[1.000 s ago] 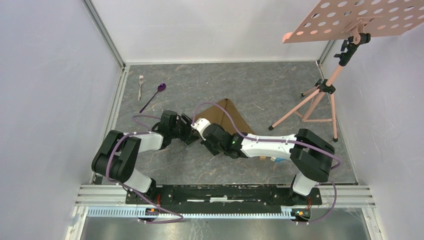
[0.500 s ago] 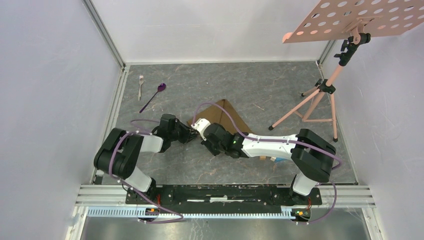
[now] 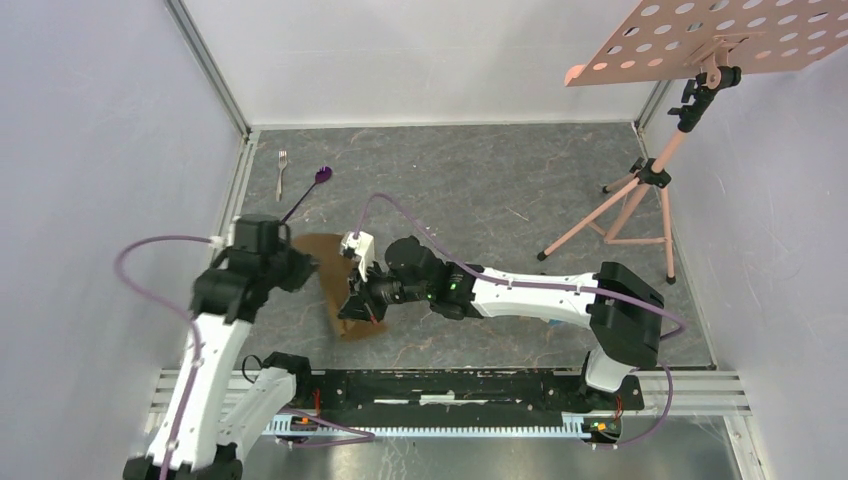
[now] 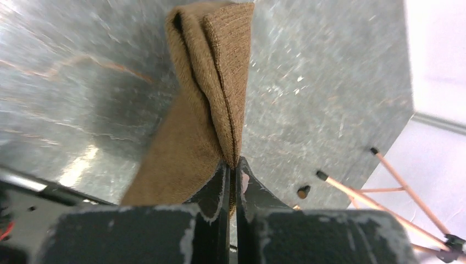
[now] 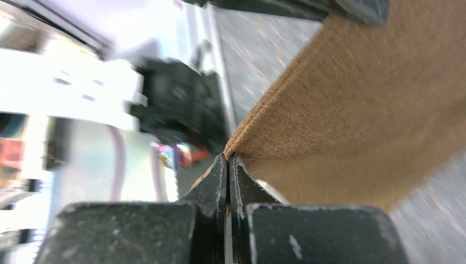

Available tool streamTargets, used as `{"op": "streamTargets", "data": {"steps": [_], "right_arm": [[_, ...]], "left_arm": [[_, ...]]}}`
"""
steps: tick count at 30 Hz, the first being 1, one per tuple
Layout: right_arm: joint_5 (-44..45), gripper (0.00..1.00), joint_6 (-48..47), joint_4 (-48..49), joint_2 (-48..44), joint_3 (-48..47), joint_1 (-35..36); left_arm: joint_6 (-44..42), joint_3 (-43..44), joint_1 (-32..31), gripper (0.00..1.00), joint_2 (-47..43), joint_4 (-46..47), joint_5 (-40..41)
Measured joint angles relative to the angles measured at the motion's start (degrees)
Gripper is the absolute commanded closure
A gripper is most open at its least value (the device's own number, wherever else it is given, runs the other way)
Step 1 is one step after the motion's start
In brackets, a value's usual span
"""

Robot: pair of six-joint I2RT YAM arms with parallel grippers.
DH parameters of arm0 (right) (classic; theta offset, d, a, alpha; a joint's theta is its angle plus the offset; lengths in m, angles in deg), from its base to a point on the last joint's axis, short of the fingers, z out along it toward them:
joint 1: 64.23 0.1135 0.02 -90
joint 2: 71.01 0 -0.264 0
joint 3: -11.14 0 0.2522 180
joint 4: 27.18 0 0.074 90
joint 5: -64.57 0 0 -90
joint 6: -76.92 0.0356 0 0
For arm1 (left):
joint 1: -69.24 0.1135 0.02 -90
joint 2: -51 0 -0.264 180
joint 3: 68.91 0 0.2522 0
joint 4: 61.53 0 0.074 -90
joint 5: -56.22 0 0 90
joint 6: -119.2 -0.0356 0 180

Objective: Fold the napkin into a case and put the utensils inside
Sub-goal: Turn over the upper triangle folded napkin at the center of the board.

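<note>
The brown napkin (image 3: 328, 268) hangs off the table as a folded sheet, held taut between both grippers left of centre. My left gripper (image 3: 300, 262) is shut on its far-left edge. In the left wrist view the cloth (image 4: 214, 82) runs doubled up out of the shut left gripper (image 4: 233, 165). My right gripper (image 3: 358, 310) is shut on the near corner, and in the right wrist view the right gripper (image 5: 228, 157) pinches the cloth's (image 5: 357, 110) corner. The silver fork (image 3: 282, 165) and the purple spoon (image 3: 312, 186) lie on the table at the far left, apart from the napkin.
A pink tripod stand (image 3: 640, 185) stands at the far right, its perforated board (image 3: 720, 40) overhanging the corner; its feet (image 4: 351, 190) show in the left wrist view. Pale walls enclose the grey table (image 3: 500, 180) on three sides. A metal rail (image 3: 450, 385) runs along the near edge.
The left gripper closed on the napkin. Both arms then carried the cloth up and to the left, off its spot at the table's centre; the left arm has risen high.
</note>
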Motion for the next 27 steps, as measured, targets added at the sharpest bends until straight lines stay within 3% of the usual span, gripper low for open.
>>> {"op": "streamTargets", "data": {"steps": [4, 8, 13, 17, 22, 24, 27], "right_arm": [[-9.1, 1.0, 9.9, 14.7, 0.0, 0.9, -1.5], [-14.2, 1.0, 19.9, 31.3, 0.5, 8.9, -5.4], [-16.6, 1.0, 29.0, 44.7, 6.2, 22.5, -13.6], [-17.4, 1.0, 29.5, 47.7, 9.0, 29.3, -19.0], [-18.4, 1.0, 25.7, 47.1, 9.6, 34.2, -24.9], [-18.3, 0.98, 23.9, 46.3, 9.3, 36.2, -26.8], [-18.4, 0.87, 21.2, 43.5, 7.1, 38.9, -29.1]], "left_arm": [[-2.3, 17.6, 0.0, 0.98, -1.4, -15.4, 9.1], [-5.5, 20.1, -1.4, 0.98, 6.3, -18.9, 11.8], [-9.2, 19.4, -10.4, 0.98, 33.5, -14.4, 13.4], [-13.2, 26.5, -16.9, 0.98, 56.4, -10.3, 12.1], [-18.4, 37.7, -22.6, 0.98, 70.8, -6.9, 10.2], [-20.8, 40.3, -23.8, 0.88, 73.0, -5.1, 8.0], [-24.4, 41.2, -24.7, 0.55, 73.3, -2.3, 3.6]]}}
